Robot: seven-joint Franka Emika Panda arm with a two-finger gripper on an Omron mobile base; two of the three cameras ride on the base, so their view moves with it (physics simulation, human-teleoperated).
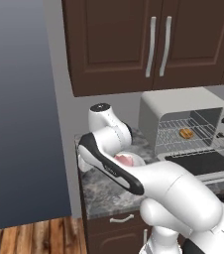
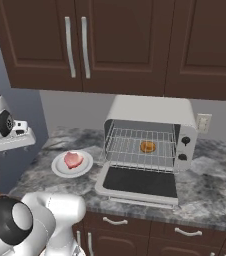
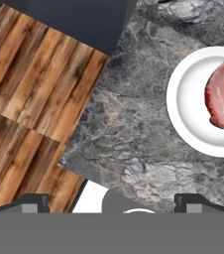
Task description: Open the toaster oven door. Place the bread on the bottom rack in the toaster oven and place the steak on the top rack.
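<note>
- A light grey toaster oven (image 2: 152,112) with a rounded top stands on a dark grey marbled counter (image 2: 205,182), under dark brown wall cabinets (image 2: 120,42)
- Two dark knobs sit one above the other on the oven's right front panel
- The toaster oven door (image 2: 140,182) is dropped fully open and lies flat toward the counter's front edge, its dark glass window facing up
- Inside, thin silver wire grid shelves span the oven's width; the bread (image 2: 147,146), a small round golden-brown piece, rests on a wire rack (image 2: 130,150) near the middle of the cavity
- From these views it is hard to tell whether that rack is the upper or the lower one
- The steak (image 2: 73,160), a pinkish-red raw slab with paler edges, lies on a small white plate (image 2: 60,169) on the counter, to the left of the oven and apart from it
- In the hand view the steak (image 3: 223,96) on its plate (image 3: 188,109) appears at the right edge, with bare counter stone between it and the finger tips
- The gripper (image 3: 114,201) looks down over the counter's corner near the wooden floor (image 3: 29,99); its two dark finger tips stand wide apart with nothing between them
- The steak is off to one side of the jaws and untouched by them
- In the right base view the hand hangs above the counter's left end, left of the plate
</note>
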